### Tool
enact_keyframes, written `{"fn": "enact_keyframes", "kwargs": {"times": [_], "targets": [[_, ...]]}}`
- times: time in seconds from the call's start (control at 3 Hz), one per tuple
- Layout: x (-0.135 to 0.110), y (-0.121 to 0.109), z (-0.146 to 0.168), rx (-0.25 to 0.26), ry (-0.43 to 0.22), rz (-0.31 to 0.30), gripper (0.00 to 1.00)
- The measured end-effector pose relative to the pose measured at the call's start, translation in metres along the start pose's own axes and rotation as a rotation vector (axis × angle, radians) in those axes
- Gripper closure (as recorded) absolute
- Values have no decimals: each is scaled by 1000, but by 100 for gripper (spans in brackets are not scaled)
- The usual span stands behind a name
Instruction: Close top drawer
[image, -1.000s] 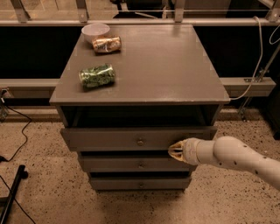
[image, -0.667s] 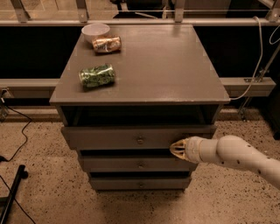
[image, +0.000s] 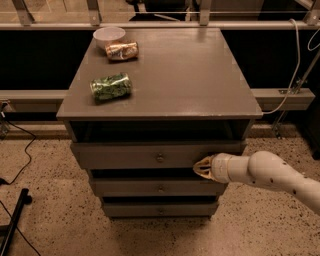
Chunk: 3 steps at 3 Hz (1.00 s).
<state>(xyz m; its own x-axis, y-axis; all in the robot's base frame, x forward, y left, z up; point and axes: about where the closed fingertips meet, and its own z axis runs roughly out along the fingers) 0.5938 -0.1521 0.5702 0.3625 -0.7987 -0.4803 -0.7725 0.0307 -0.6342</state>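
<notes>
Because the gripper (image: 202, 168) sits low at the right end of the top drawer (image: 130, 156), pushing might skew it; its jaws are shut.

On my feed the gripper (image: 200, 167) sits at the right part of the top drawer (image: 125, 156), tip against the lower edge of its front panel, right of the round knob (image: 160, 158). The white arm (image: 272, 176) reaches in from the lower right. The drawer stands partly out of the grey-brown cabinet (image: 190, 75), with a dark gap above its front. Two shorter drawer fronts (image: 150, 188) lie below it. On the cabinet top I see a green can (image: 110, 86) lying on its side near the left edge. At the back left corner a white bowl (image: 109, 34) stands with a brownish can (image: 121, 50) just beside it. A black cable (image: 20, 150) trails over the speckled floor (image: 50, 200) at left.
</notes>
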Motion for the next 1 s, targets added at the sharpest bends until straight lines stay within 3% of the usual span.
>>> {"fn": "enact_keyframes", "kwargs": {"times": [0.33, 1.0], "targets": [[0, 0, 0, 0, 0, 0, 100], [-41, 35, -60, -11, -184, 4, 100]]}}
